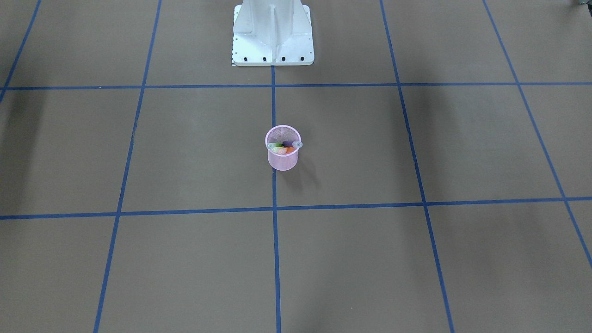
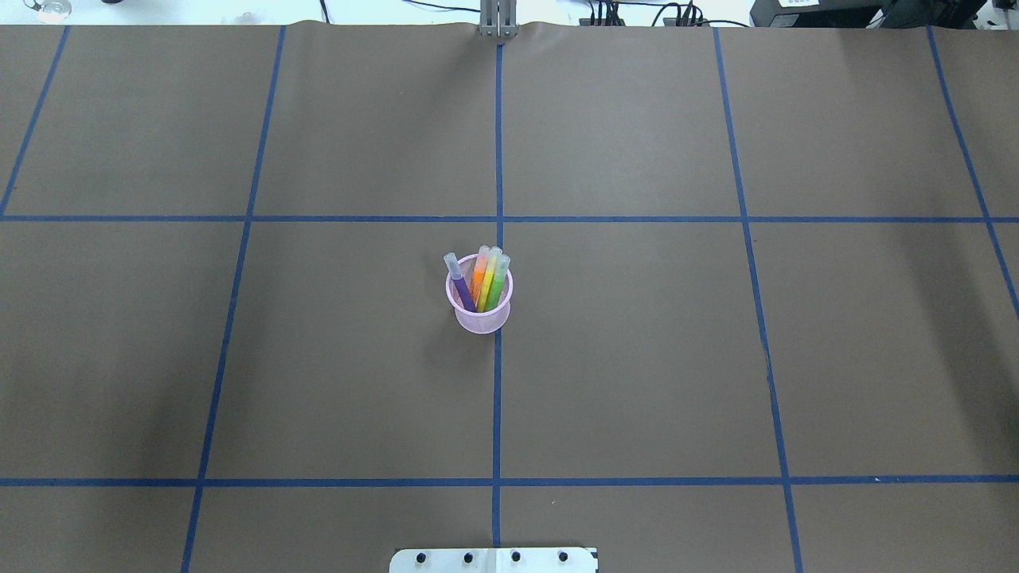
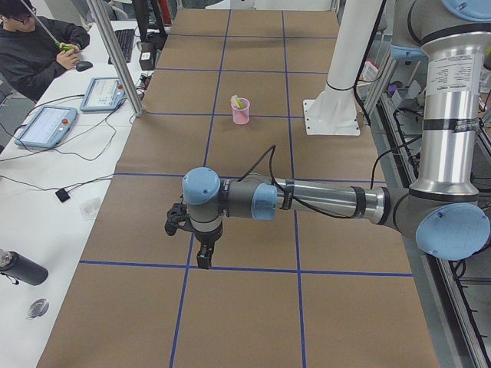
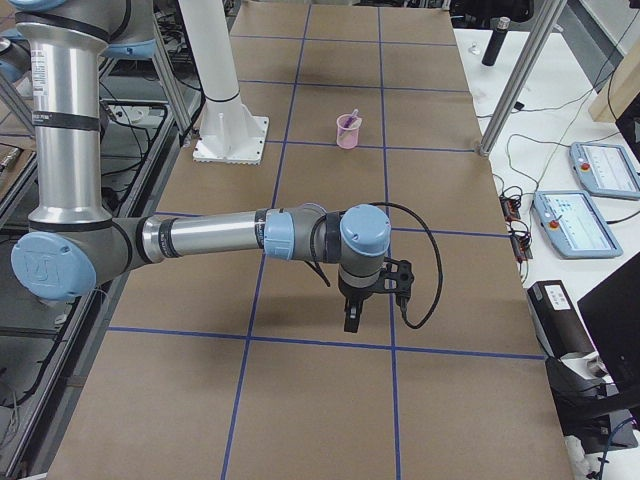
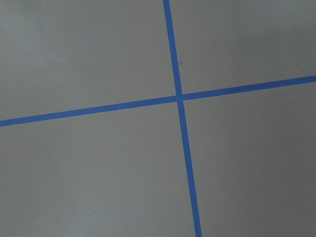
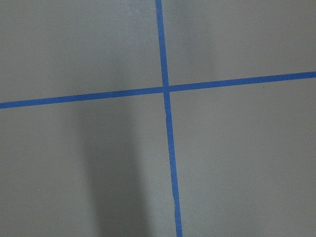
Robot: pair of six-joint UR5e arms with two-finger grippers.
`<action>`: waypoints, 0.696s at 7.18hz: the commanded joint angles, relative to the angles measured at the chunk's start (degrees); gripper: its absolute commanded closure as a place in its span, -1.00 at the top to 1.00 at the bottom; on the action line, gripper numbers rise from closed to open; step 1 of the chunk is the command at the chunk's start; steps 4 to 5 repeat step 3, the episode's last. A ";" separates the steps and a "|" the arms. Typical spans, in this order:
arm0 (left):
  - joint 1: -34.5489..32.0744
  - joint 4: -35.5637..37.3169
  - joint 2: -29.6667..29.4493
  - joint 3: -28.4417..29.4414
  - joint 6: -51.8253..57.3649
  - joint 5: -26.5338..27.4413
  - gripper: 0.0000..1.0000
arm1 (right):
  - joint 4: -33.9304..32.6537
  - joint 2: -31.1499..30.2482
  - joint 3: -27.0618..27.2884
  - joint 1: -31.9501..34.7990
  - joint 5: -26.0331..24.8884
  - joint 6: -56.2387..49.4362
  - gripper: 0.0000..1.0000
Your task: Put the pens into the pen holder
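The pen holder (image 2: pixel 480 316) stands upright at the centre of the table (image 2: pixel 653 358), on a blue tape line (image 2: pixel 496 398). It contains the purple pen (image 2: pixel 462 289), orange pen (image 2: pixel 478 280), yellow pen (image 2: pixel 489 280) and green pen (image 2: pixel 498 283), cap ends up. The left gripper (image 3: pixel 204 257) and right gripper (image 4: pixel 352 318) hang over opposite table ends, well apart from the holder, and I cannot tell how their jaws stand.

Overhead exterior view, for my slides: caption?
All four pens stand in the pink pen holder on a blue tape line of the table.
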 commanded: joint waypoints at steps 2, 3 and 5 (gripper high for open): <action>0.00 0.00 -0.09 0.00 -0.04 0.68 0.99 | 0.00 0.07 0.19 0.00 0.00 -0.07 1.00; 0.00 0.00 -0.09 0.00 -0.12 0.68 0.99 | 0.00 0.07 0.19 0.00 0.00 -0.16 1.00; 0.00 0.00 -0.09 0.00 -0.12 0.68 0.99 | 0.00 0.07 0.19 0.00 0.00 -0.16 1.00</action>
